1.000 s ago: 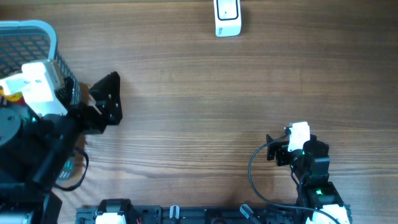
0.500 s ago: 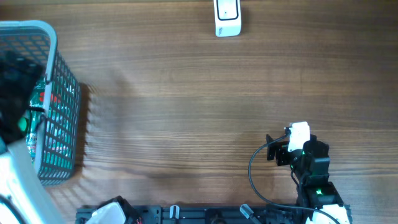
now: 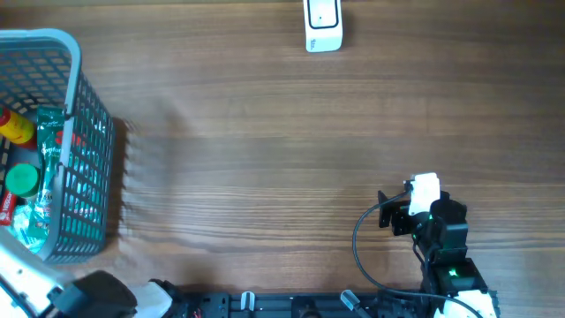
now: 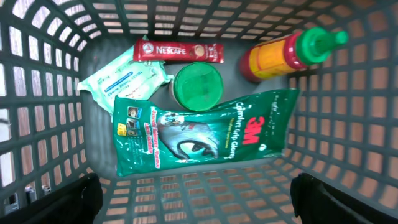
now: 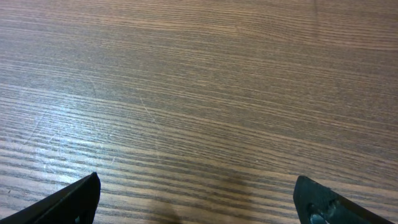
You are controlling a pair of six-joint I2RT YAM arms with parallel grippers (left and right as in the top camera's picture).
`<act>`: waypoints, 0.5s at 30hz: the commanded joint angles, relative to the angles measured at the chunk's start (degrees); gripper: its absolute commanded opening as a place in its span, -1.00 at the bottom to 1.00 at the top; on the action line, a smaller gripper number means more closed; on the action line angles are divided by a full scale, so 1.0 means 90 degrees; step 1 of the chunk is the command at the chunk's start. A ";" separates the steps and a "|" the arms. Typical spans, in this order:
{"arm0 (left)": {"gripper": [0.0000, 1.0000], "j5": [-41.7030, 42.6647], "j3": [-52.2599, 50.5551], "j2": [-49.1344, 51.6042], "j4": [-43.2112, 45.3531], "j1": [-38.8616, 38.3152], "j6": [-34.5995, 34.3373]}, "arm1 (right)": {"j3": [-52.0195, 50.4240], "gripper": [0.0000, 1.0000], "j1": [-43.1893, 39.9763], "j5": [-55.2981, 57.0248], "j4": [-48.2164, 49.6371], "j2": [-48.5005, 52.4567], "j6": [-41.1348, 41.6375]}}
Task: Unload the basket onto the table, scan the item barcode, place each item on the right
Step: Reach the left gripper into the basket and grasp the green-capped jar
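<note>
Several items lie in the teal wire basket at the table's left edge: a green 3M pouch, a red Nescafe sachet, a green-lidded jar, a pale wipes pack and a red-and-yellow bottle with a green cap. No barcode shows. The white scanner stands at the far edge. My left gripper hangs open above the basket, with nothing between its fingers. My right gripper rests open over bare wood at the front right, also seen as the right gripper in its wrist view.
The basket's mesh walls rise around the items on all sides. A black cable loops beside the right arm. Part of the left arm shows at the overhead view's bottom-left corner.
The left arm has swung off the basket's right side toward the bottom-left corner, uncovering the basket and its items. The right arm has not moved.
</note>
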 commanded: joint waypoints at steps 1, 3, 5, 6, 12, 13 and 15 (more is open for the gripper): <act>1.00 -0.0279 0.0080 0.0296 -0.0024 0.0022 -0.0083 | -0.0005 0.99 0.0024 0.0063 0.0012 -0.0027 -0.0066; 1.00 -0.0534 0.0080 0.0478 -0.0034 0.0022 -0.0085 | -0.0005 1.00 0.0024 0.0063 0.0012 -0.0027 -0.0066; 1.00 -0.0595 0.0073 0.0648 -0.0039 0.0022 -0.0083 | -0.0005 0.98 0.0024 0.0063 0.0012 -0.0027 -0.0066; 1.00 -0.0595 0.0058 0.0763 -0.0034 0.0022 -0.0083 | -0.0005 0.99 0.0024 0.0063 0.0012 -0.0027 -0.0068; 1.00 -0.0602 0.0051 0.1438 -0.0036 0.0022 -0.0083 | -0.0005 0.99 0.0024 0.0063 0.0012 -0.0027 -0.0063; 1.00 -0.0648 0.0051 0.1542 -0.0034 0.0022 -0.0085 | -0.0005 1.00 0.0024 0.0063 0.0012 -0.0027 -0.0066; 1.00 -0.0814 0.0051 0.1719 -0.0036 0.0022 -0.0090 | -0.0005 0.99 0.0024 0.0063 0.0012 -0.0027 -0.0063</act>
